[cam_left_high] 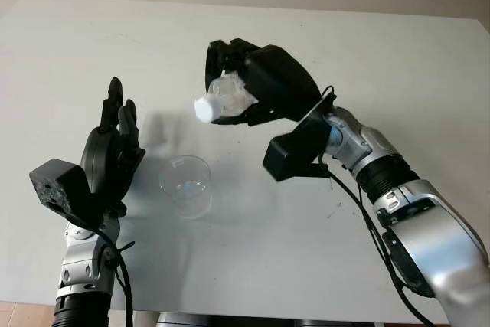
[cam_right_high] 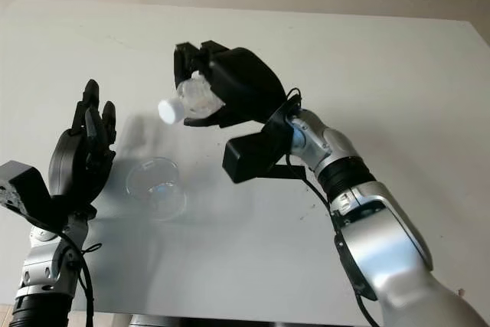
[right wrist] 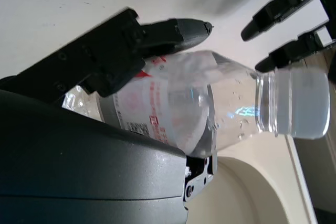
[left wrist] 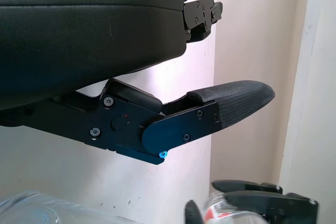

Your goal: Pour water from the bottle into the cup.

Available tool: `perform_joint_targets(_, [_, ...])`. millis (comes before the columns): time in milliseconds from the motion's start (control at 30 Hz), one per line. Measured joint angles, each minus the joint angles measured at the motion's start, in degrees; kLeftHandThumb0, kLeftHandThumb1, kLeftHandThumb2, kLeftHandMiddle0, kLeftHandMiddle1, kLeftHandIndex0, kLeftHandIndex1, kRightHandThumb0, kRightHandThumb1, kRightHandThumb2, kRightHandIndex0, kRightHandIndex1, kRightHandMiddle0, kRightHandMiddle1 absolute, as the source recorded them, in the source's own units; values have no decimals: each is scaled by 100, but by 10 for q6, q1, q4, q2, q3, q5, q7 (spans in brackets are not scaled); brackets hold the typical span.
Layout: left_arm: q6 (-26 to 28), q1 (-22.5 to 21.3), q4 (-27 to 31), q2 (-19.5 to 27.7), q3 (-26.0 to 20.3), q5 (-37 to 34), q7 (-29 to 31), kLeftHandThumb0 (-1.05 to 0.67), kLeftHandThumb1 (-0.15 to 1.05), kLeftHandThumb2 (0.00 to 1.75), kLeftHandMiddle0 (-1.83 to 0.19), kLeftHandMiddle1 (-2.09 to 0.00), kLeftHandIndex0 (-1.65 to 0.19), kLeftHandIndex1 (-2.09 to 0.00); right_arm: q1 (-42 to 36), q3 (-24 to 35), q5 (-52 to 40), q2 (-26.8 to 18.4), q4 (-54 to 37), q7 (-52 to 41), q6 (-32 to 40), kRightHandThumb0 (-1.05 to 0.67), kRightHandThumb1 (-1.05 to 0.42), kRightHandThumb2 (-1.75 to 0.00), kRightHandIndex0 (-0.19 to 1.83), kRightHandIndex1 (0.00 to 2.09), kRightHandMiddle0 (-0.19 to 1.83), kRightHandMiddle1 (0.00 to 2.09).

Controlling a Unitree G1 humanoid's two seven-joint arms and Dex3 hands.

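Fingers (right wrist: pixel 173 30) of the right hand (cam_left_high: pixel 264 82) wrap a clear plastic bottle with a white cap (cam_left_high: pixel 222 99), held tilted at centre frame, cap aimed lower left above a clear plastic cup (cam_left_high: pixel 186 184) standing on the white desk (cam_left_high: pixel 398 59). The left hand (cam_left_high: pixel 111 155) hovers open, just left of the cup.

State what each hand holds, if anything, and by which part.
The right hand grips the bottle around its body, cap end free. The left hand, beside the cup, is open.
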State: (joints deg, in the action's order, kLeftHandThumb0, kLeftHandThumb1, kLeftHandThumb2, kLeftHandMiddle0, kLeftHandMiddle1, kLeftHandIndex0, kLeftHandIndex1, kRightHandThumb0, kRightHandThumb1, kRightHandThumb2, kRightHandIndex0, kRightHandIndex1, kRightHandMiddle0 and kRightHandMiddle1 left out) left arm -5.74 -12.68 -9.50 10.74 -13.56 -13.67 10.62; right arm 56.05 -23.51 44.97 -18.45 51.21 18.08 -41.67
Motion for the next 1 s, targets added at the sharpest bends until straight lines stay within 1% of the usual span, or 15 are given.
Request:
perform_joint_targets(267, [0, 0, 0, 0, 1, 0, -1, -82, 105, 76, 15, -5, 17, -5, 9, -60, 85, -4, 3, 101, 13, -14, -72, -81, 115, 209, 67, 209])
perform_joint_targets(367, [0, 0, 0, 0, 1, 0, -1, -83, 105, 75, 15, -5, 17, -5, 19, -76, 104, -5, 3, 128, 21, -17, -77, -76, 119, 209, 70, 209])
perform_joint_targets(433, [0, 0, 0, 0, 1, 0, -1, -83, 105, 75, 15, -5, 17, -5, 24, -83, 109, -5, 3, 139, 24, -19, -80, -69, 118, 209, 72, 209])
perform_joint_targets(633, [-3, 0, -1, 0, 2, 1, 1, -83, 105, 75, 15, -5, 17, -5, 27, -97, 113, -4, -5, 144, 36, -24, -87, -53, 115, 209, 71, 209])
perform_joint_targets(733, [-6, 0, -3, -1, 2, 1, 1, -83, 105, 75, 15, -5, 17, -5, 28, -99, 113, -4, -21, 144, 41, -25, -91, -41, 113, 209, 64, 209])
perform_joint_targets(1000, [-7, -2, -4, -5, 2, 2, 1, -83, 105, 76, 16, -5, 18, -5, 30, -100, 113, -3, -44, 140, 54, -26, -98, -32, 119, 209, 67, 209])
